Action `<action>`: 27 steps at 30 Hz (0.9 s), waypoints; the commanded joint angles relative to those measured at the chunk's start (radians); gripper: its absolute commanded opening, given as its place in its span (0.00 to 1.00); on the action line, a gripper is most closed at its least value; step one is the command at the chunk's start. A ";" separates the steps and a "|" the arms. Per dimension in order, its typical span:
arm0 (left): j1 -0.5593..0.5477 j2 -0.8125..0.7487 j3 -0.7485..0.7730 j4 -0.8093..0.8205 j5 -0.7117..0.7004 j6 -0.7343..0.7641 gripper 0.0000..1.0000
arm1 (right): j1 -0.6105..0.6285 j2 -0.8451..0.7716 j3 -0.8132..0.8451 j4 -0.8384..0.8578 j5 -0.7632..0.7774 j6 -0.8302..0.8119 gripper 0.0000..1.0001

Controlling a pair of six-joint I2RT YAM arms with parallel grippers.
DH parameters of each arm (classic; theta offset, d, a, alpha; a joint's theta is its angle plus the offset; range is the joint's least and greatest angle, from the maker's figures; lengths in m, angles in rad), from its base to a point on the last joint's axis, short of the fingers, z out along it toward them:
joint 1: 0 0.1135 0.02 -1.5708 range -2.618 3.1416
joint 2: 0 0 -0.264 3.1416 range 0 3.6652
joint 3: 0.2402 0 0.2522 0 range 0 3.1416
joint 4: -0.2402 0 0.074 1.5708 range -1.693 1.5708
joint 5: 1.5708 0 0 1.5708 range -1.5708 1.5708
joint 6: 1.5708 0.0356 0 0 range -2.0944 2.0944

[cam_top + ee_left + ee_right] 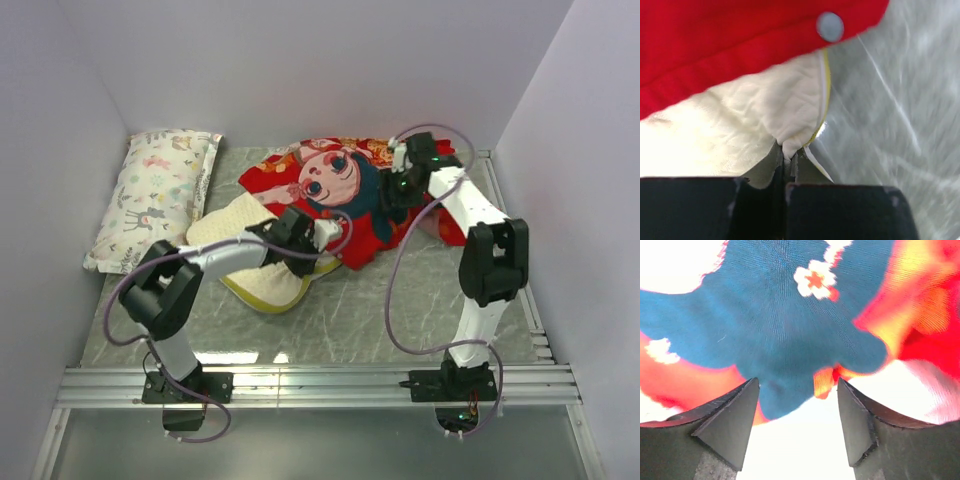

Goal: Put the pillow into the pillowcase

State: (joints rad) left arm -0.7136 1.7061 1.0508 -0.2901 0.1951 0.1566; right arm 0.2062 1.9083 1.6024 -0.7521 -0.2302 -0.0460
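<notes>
The cream pillow (pixel 262 262) with a yellow edge band lies mid-table, its far end under the red pillowcase (pixel 340 195). My left gripper (pixel 318 238) is shut on a corner of the pillow; in the left wrist view the quilted corner (pixel 790 115) is pinched between the jaws, with the red pillowcase hem (pixel 740 45) and a snap button (pixel 830 26) just beyond. My right gripper (pixel 392 190) is open, close over the pillowcase's printed face. In the right wrist view the blue-and-red print (pixel 790 330) fills the frame between the spread fingers (pixel 737 415).
A white animal-print pillow (pixel 155 195) lies at the far left against the wall. White walls enclose the marble table (pixel 400 320) on three sides. A metal rail (pixel 320 382) runs along the near edge.
</notes>
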 commanded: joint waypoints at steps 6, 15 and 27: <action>0.238 0.145 0.202 -0.053 0.515 -0.213 0.00 | -0.091 -0.356 -0.368 0.036 -0.294 0.102 0.70; 0.264 0.173 0.293 -0.090 0.642 -0.247 0.00 | -0.091 -0.286 -0.656 0.417 -0.452 0.299 0.53; 0.284 0.158 0.259 -0.100 0.649 -0.249 0.00 | -0.088 -0.082 -0.679 0.751 -0.347 0.518 0.61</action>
State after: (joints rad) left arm -0.4377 1.8790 1.2964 -0.3916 0.7643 -0.0761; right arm 0.1173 1.7756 0.9108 -0.1204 -0.6399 0.4122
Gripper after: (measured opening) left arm 0.055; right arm 0.599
